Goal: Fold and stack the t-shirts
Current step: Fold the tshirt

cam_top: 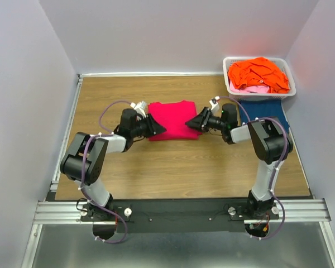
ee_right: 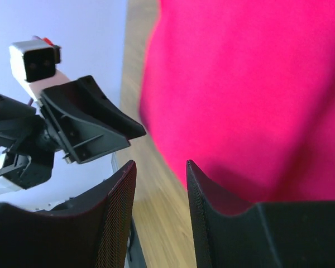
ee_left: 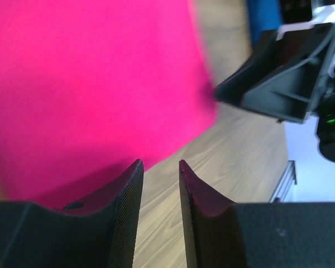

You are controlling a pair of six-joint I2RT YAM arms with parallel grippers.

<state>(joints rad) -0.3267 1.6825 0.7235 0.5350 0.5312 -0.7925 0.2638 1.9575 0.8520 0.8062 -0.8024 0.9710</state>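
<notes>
A bright magenta-pink t-shirt (cam_top: 173,120) lies folded flat in the middle of the wooden table (cam_top: 173,167). My left gripper (cam_top: 159,129) is at its near-left corner and my right gripper (cam_top: 191,123) at its near-right corner, the two pointing at each other. In the left wrist view the left gripper (ee_left: 159,163) is open over bare wood just off the magenta shirt's (ee_left: 95,84) edge. In the right wrist view the right gripper (ee_right: 160,163) is open too, with nothing between its fingers, beside the shirt (ee_right: 245,89). A dark blue t-shirt (cam_top: 269,108) lies behind the right arm.
A white basket (cam_top: 259,95) at the back right holds an orange t-shirt (cam_top: 258,73) and a pale pink one (cam_top: 255,89). White walls close in the table on three sides. Each wrist view shows the other gripper close by: the right one (ee_left: 279,78), the left one (ee_right: 89,120).
</notes>
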